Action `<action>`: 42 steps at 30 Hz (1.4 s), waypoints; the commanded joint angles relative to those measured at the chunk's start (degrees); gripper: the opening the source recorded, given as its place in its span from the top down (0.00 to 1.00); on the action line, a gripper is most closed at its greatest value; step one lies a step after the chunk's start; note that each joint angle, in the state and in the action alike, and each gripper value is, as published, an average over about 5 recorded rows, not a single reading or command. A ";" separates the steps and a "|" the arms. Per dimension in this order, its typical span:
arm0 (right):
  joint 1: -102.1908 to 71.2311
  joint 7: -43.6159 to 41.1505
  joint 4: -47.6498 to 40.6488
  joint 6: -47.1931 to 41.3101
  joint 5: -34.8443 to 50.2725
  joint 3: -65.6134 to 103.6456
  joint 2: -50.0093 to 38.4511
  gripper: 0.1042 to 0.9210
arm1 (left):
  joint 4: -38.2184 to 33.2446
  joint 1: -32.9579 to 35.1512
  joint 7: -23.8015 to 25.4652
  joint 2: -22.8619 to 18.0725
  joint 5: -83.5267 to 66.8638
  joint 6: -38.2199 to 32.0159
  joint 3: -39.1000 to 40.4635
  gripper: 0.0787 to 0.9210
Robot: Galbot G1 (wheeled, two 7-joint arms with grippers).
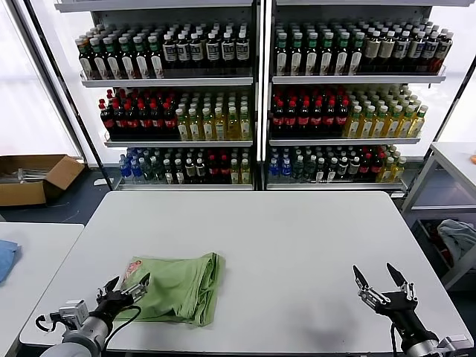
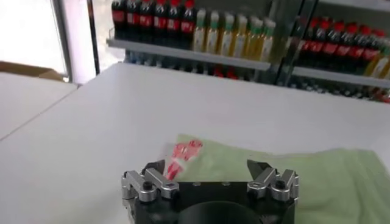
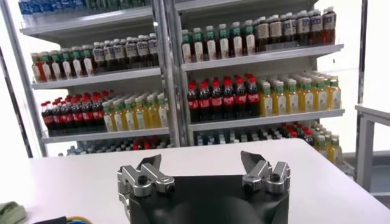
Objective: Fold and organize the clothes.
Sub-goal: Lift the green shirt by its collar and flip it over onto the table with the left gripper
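The light green shirt [image 1: 178,288] lies folded into a rough rectangle on the white table [image 1: 297,238], near its front left. A red-and-white print [image 2: 184,152] shows at one corner of the shirt [image 2: 292,176]. My left gripper [image 1: 126,285] hovers open just over the shirt's near left corner, nothing between its fingers. In the left wrist view the left gripper [image 2: 208,165] frames the green cloth. My right gripper [image 1: 380,275] stands open at the front right of the table, far from the shirt, holding nothing. The right wrist view shows the right gripper [image 3: 201,159] over bare tabletop.
Shelves of bottles [image 1: 260,97] stand behind the table. A second table with a blue cloth [image 1: 6,256] is at the left, a cardboard box [image 1: 33,177] on the floor beyond. A side table [image 1: 455,160] and grey-blue cloth [image 1: 460,239] are at the right.
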 commanded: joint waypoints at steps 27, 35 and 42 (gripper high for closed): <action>-0.93 -0.08 0.62 0.56 -0.22 -0.14 0.80 0.12 | 1.31 -1.16 -3.00 -3.56 -1.50 1.68 1.93 0.72; 0.32 0.02 0.31 0.76 -0.58 -1.35 1.16 0.12 | -1.43 -1.00 -8.71 -6.13 -2.46 0.80 -0.87 0.94; 0.96 0.05 0.33 0.81 -0.51 -1.45 1.40 0.12 | -1.41 0.10 -9.08 -2.73 -6.19 -0.25 -13.07 0.95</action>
